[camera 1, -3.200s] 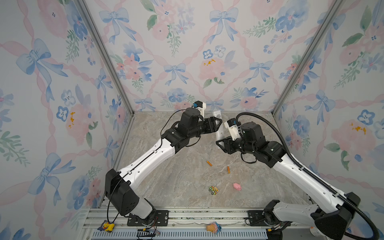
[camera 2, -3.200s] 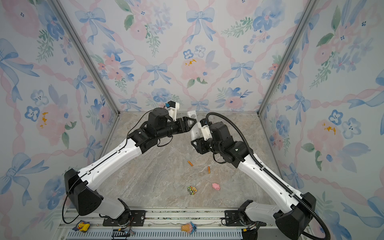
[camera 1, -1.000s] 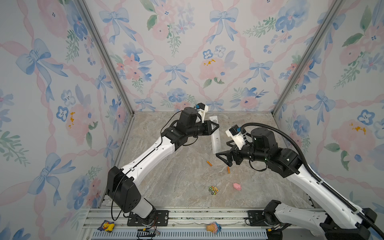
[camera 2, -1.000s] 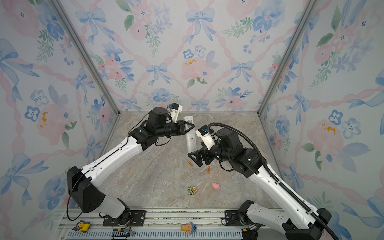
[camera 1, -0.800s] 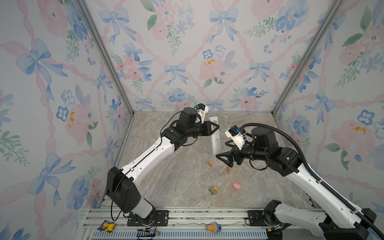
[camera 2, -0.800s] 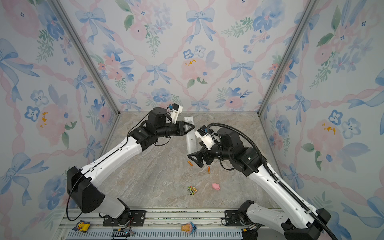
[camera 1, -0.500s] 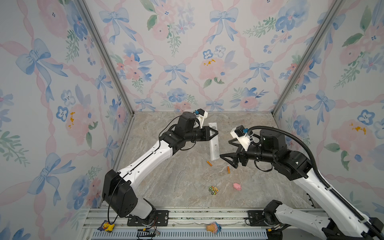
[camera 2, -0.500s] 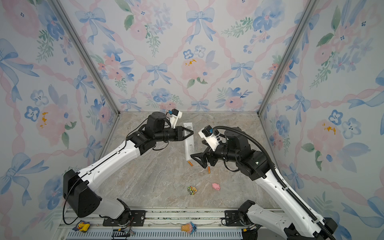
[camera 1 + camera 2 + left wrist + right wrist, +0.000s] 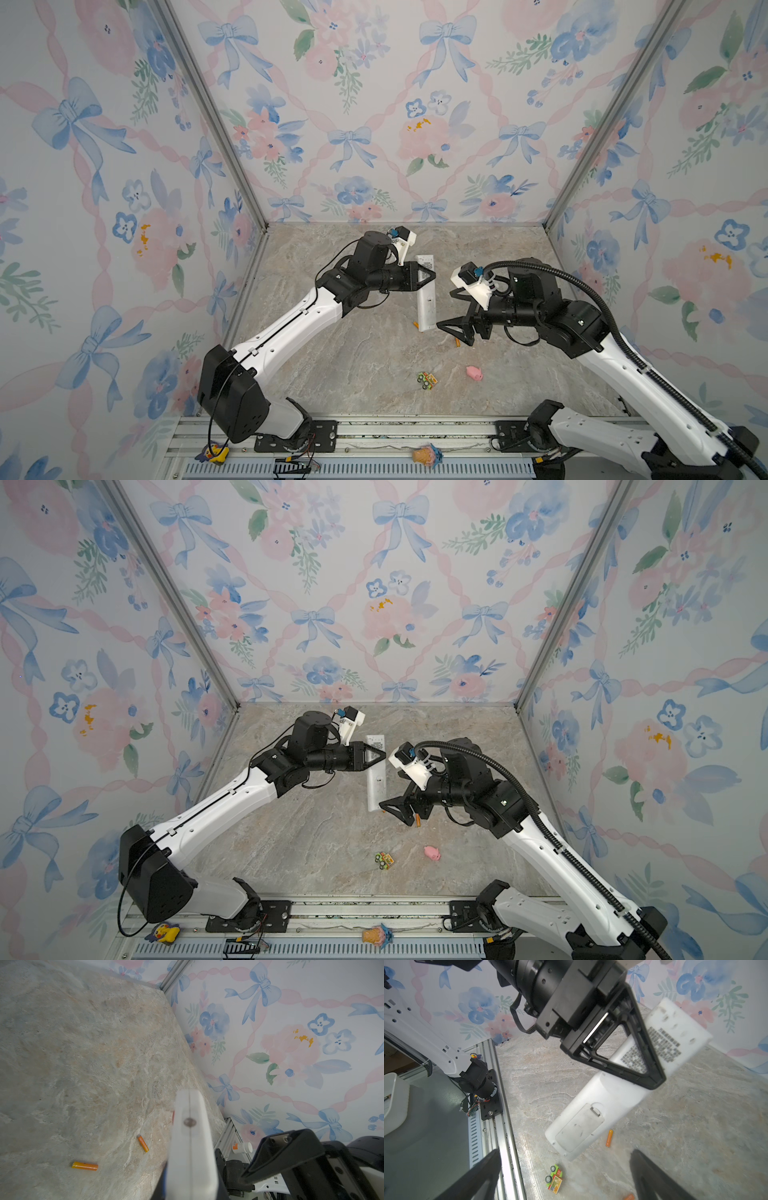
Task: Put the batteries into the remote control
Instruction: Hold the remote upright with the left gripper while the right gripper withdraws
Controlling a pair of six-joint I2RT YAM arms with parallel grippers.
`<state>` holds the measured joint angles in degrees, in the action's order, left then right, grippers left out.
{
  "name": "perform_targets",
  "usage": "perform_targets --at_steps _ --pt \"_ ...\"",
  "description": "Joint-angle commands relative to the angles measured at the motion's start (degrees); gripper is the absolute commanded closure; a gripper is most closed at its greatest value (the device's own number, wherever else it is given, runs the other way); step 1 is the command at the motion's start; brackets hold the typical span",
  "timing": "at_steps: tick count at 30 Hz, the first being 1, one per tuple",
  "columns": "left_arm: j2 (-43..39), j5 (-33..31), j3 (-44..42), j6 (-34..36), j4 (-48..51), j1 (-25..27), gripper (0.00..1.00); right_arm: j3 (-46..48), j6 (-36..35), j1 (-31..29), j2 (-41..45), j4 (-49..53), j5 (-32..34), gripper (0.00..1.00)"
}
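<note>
My left gripper [image 9: 432,275] is shut on the white remote control [image 9: 426,297] near its upper end and holds it above the table, long axis running front to back. The right wrist view shows its plain back [image 9: 608,1095], with the battery cover [image 9: 579,1126] in place. The remote control shows edge-on in the left wrist view [image 9: 191,1147]. My right gripper [image 9: 446,309] hangs wide open just right of the remote's lower end and touches nothing. Two orange batteries lie on the table, one beside the remote's lower end [image 9: 415,323], one under the right gripper [image 9: 457,342]. Both show in the left wrist view [image 9: 84,1166] [image 9: 143,1143].
A pink pig toy [image 9: 474,372] and a small green toy car [image 9: 427,380] lie nearer the front. Floral walls close in the marble table on three sides. A metal rail [image 9: 374,428] runs along the front edge, with a pill bottle [image 9: 242,1147] beyond it.
The right gripper has come away from the remote, risen a little and drawn back to the right, staying open. The left gripper has carried the remote a little forward.
</note>
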<state>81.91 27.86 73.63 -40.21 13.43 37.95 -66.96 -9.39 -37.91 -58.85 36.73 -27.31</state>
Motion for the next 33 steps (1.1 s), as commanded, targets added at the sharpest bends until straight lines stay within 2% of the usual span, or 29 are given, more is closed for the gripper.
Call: perform_targets --at_steps 1,4,8,15,21,33 --pt "-0.5 2.3 0.1 2.1 -1.2 0.3 1.00 -1.6 -5.1 -1.6 -0.3 3.7 -1.6 0.03" --pt "-0.7 3.6 0.4 2.1 -1.2 0.5 1.00 -3.0 -8.5 -4.4 -1.0 6.9 1.6 0.03" --pt "-1.5 3.0 0.6 2.2 -1.2 1.2 1.00 -4.1 -8.5 -5.8 -1.3 6.3 2.0 0.02" --pt "-2.2 5.3 0.6 2.1 -1.2 1.8 1.00 -2.2 -7.2 -6.6 0.2 2.2 4.0 0.02" --pt "-4.0 4.3 -0.7 1.0 -1.1 1.9 1.00 -2.2 -10.9 -6.6 -1.0 4.4 4.3 0.02" --pt "-3.5 6.2 -0.3 1.0 -1.2 1.9 1.00 -2.5 -10.7 -9.5 -1.2 2.6 6.1 0.04"
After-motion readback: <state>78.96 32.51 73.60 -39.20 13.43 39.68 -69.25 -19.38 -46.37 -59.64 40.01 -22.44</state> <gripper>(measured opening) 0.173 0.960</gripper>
